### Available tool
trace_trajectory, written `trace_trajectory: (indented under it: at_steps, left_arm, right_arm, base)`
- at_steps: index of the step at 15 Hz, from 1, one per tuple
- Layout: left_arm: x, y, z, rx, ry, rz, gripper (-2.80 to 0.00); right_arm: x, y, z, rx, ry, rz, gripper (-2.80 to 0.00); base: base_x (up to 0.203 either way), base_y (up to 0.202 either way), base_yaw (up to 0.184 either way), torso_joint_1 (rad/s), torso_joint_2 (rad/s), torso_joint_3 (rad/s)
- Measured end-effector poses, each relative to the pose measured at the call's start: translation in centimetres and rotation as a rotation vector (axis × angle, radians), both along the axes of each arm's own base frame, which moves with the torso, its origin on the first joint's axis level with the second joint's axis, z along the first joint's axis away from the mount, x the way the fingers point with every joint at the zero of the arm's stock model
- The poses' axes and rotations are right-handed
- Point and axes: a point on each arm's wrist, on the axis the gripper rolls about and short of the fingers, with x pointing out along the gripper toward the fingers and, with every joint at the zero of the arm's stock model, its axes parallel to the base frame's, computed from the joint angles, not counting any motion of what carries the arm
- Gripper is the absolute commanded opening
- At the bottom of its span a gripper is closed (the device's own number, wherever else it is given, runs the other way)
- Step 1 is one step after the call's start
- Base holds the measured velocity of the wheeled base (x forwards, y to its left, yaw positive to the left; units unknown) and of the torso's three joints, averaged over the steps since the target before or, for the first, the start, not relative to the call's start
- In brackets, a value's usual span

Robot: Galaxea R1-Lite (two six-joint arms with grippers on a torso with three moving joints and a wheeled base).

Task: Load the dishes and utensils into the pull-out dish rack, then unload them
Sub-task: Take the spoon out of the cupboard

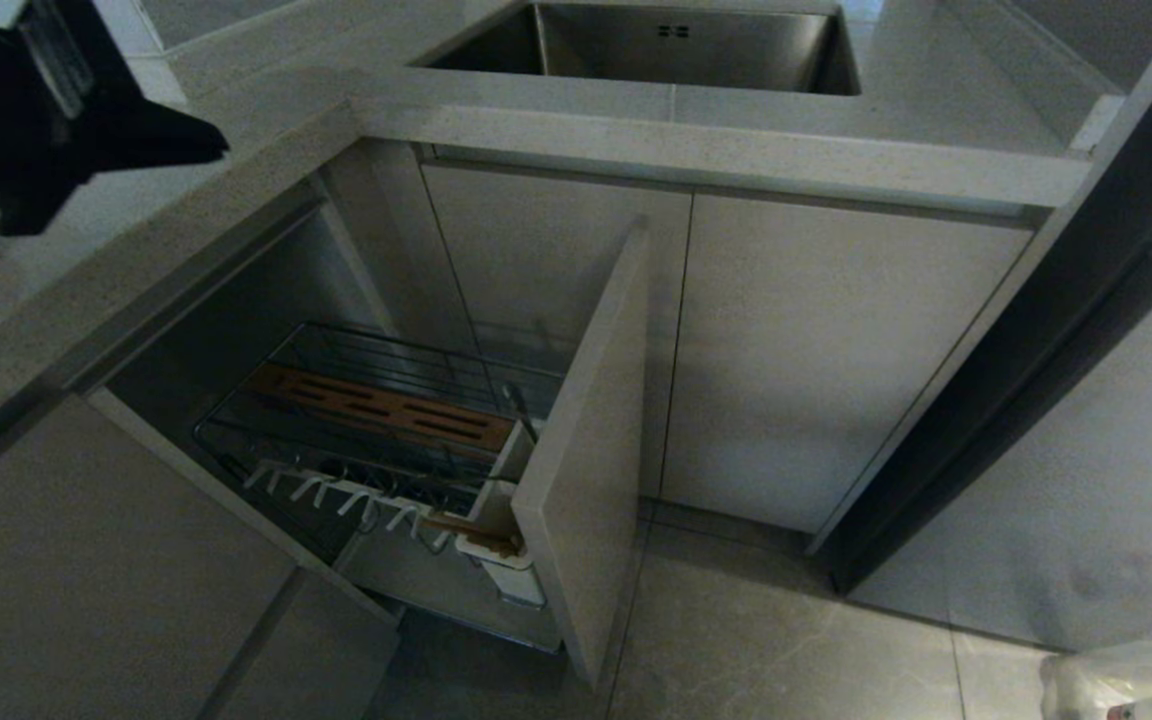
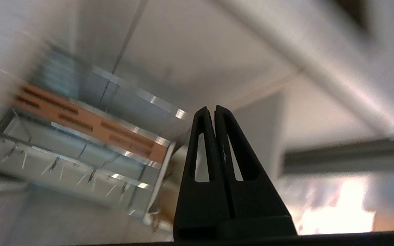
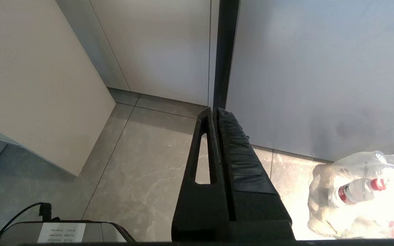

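Pull-out silver wire dish rack (image 1: pixel 376 430) w/ brown slotted wooden strip (image 1: pixel 386 405) stands drawn out below grey stone surface (image 1: pixel 716 150), tan wooden chopsticks (image 1: pixel 471 530) in its white utensil cup (image 1: pixel 506 565) at near right. Left pincer (image 2: pixel 214 108) clenched, empty, above stone surface's edge at far left. Right pincer (image 3: pixel 215 110) clenched, empty, over floor.

The pull-out dish rack (image 1: pixel 376 440) is seen slid out of the cabinet over the tiled floor (image 1: pixel 786 640). Chopsticks (image 1: pixel 466 528) are stuck in its white utensil cup (image 1: pixel 508 570). A plastic bag (image 1: pixel 1126 680) is sat on the floor.
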Motion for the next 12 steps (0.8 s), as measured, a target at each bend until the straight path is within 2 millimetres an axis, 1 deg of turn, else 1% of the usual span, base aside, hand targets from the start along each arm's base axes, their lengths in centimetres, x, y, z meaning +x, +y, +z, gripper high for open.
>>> trace_trajectory:
  at_steps: [3, 5, 9, 12]
  left_arm:
    - [3.7, -2.3, -3.0, 0.121, 0.111, -0.056, -2.80]
    - [5.8, -3.8, -4.5, 0.213, 0.147, -0.090, -2.80]
    - [8.8, -6.3, -7.2, 0.423, 0.197, -0.188, -2.80]
    - [10.3, -8.0, -9.0, 0.504, 0.241, -0.250, -2.80]
  right_arm:
    - [0.0, 0.0, 0.0, 0.000, 0.000, 0.000, -2.80]
    - [0.0, 0.0, 0.0, 0.000, 0.000, 0.000, -2.80]
    - [0.0, 0.0, 0.0, 0.000, 0.000, 0.000, -2.80]
    - [0.0, 0.0, 0.0, 0.000, 0.000, 0.000, -2.80]
  base:
    - [0.000, 0.000, 0.000, 0.000, 0.00, 0.000]
    - [0.000, 0.000, 0.000, 0.000, 0.00, 0.000]
    - [0.000, 0.000, 0.000, 0.000, 0.00, 0.000]
    - [0.000, 0.000, 0.000, 0.000, 0.00, 0.000]
